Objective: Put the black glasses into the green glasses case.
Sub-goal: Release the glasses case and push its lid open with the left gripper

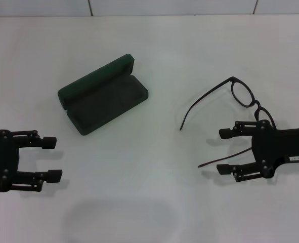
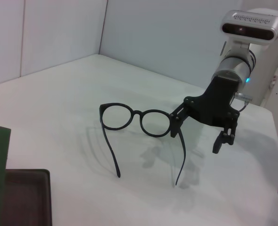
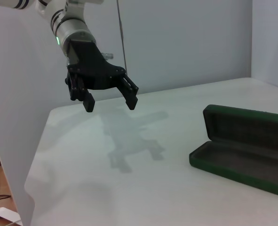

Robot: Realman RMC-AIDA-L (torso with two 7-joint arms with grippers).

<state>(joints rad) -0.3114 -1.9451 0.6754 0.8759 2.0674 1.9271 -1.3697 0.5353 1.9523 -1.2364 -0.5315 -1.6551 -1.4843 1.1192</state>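
Observation:
The green glasses case [image 1: 102, 94] lies open on the white table, left of centre, its lid tipped back and its dark lining showing; it also appears in the right wrist view [image 3: 244, 150] and in part in the left wrist view [image 2: 16, 197]. The black glasses [image 1: 243, 93] rest at the right with both temple arms unfolded [image 2: 136, 122]. My right gripper [image 1: 219, 151] is open and hovers over the near lens and hinge, hiding that lens from above [image 2: 198, 134]. My left gripper [image 1: 58, 159] is open and empty near the front left, below the case [image 3: 110, 104].
The white table [image 1: 149, 212] spreads wide around both things. A pale wall runs along its far edge [image 1: 169, 7]. In the right wrist view the table's side edge [image 3: 35, 169] drops off, with cables on the floor below.

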